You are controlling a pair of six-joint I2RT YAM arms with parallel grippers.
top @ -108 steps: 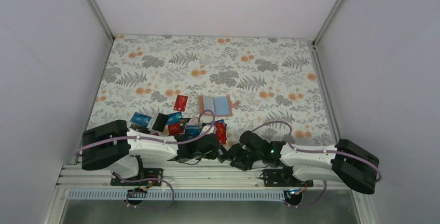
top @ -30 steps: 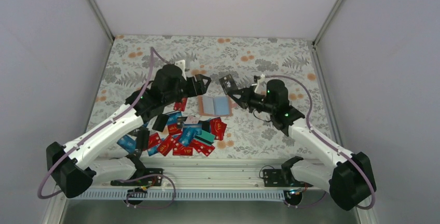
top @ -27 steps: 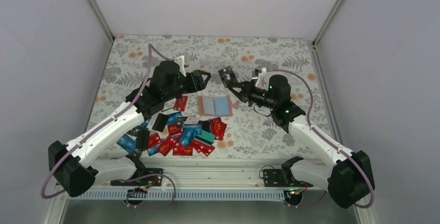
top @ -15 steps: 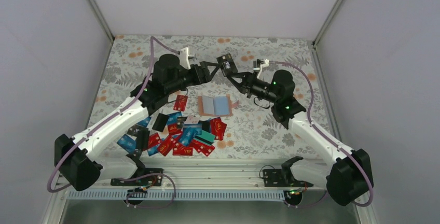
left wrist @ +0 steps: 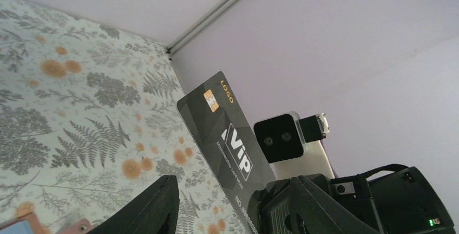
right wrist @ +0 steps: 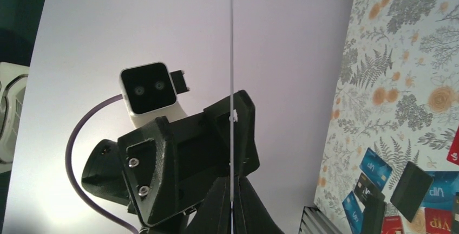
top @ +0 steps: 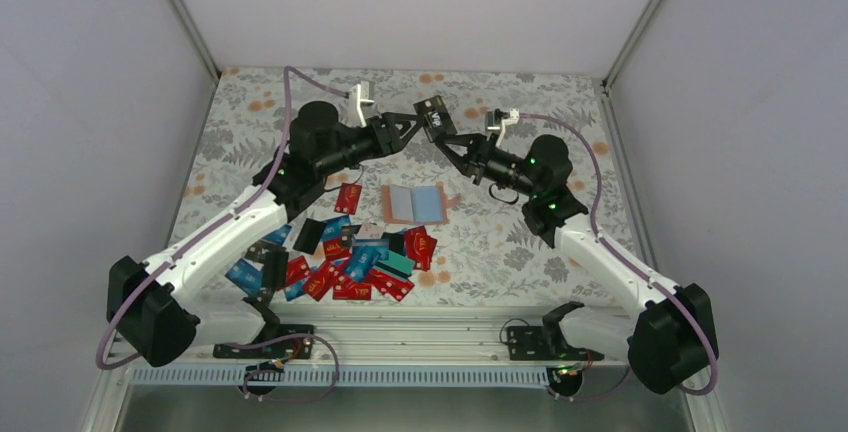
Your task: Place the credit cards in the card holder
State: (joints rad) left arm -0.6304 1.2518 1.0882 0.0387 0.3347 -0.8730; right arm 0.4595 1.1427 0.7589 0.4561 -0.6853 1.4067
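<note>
The loose credit cards (top: 345,262) lie heaped well below both sets of fingers and nearer the bases. The card holder (top: 415,204) lies open almost beneath them. Aloft, the right gripper (top: 447,137) stays pinched on a black card (left wrist: 227,136). The left gripper (top: 416,124) has risen to meet it, its jaws narrowing around the card, one finger (left wrist: 157,207) still apart. This looks like a handover just beginning, ahead of any insertion.
</note>
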